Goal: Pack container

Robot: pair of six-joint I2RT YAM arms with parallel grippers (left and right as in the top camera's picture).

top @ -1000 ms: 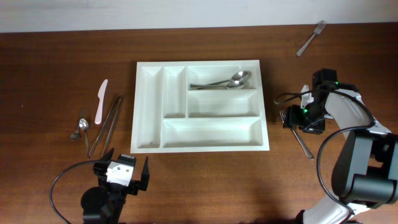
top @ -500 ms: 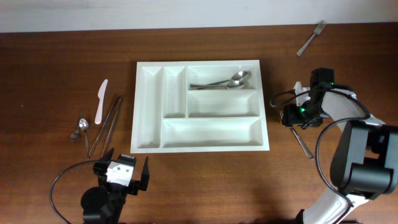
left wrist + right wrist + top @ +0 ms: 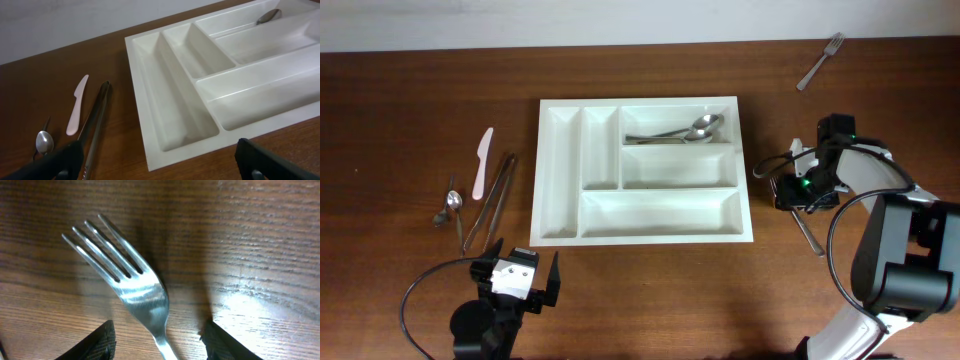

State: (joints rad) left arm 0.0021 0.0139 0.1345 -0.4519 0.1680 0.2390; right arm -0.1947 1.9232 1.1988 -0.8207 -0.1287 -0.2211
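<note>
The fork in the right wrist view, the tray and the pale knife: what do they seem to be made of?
Fork: metal, probably polished steel; it mirrors the light.
Tray: likely white moulded plastic, smooth, softly glossy, rounded corners.
Knife: probably plastic; pale pinkish-white, matte, one piece, no metallic shine.

A dark brown wooden table with streaky grain meets a pale wall along its far edge.

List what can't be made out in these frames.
- Overhead: head of the fork is hidden under the right end effector; right wrist view cuts its handle at the bottom edge.
- Overhead: spoons in the tray overlap, count unclear; left wrist shows one bowl only, partly hidden by the tray's divider.
- Overhead: thin piece beside the small spoon is too small to identify.
</note>
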